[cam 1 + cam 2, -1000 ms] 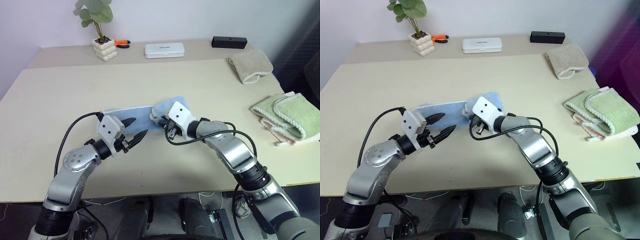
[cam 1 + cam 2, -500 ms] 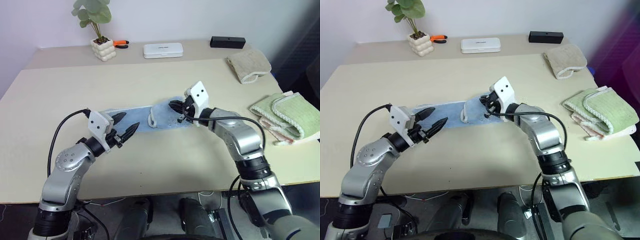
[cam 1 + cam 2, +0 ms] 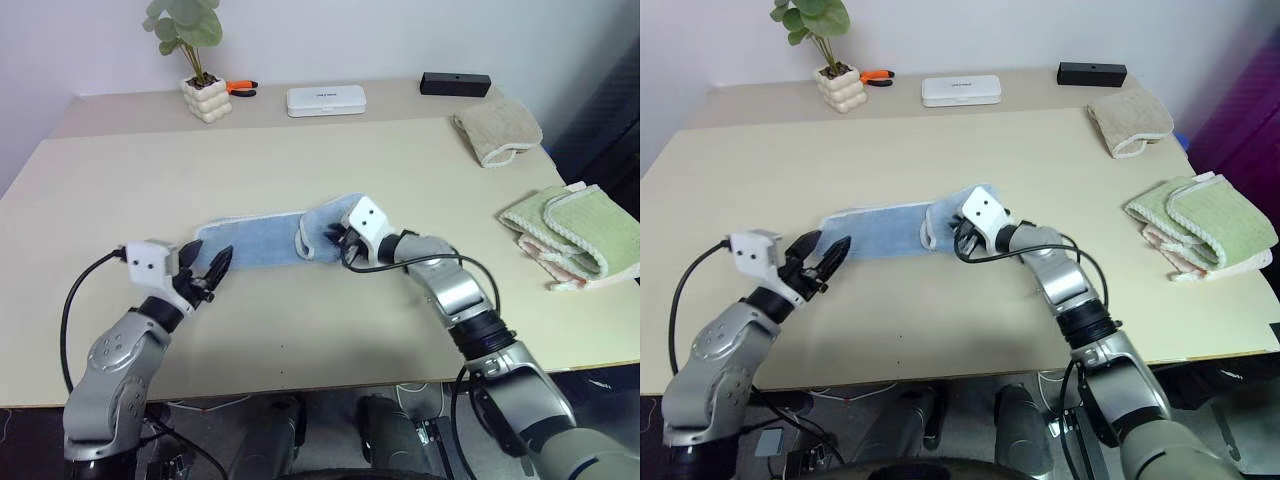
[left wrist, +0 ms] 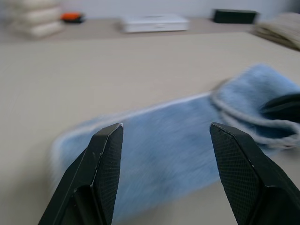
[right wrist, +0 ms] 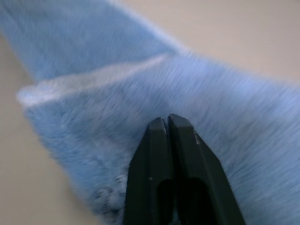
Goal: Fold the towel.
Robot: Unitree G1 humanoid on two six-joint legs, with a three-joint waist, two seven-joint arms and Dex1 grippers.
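The light blue towel lies as a long strip across the middle of the table. Its right end is folded back over itself into a thicker flap. My right gripper is shut, its fingertips pressed together and resting on that folded flap; I see no cloth between the fingers. My left gripper is open and level, just short of the towel's left end. Through its wide gap the left wrist view shows the towel.
At the back edge stand a potted plant, an orange tool, a white case and a black box. A beige towel lies at the back right. Green and pink towels are stacked at the right edge.
My left gripper has drawn back to the left, from just in front of the towel's left half to its left end. My right gripper lifted off to the right, then came down shut on the folded flap.
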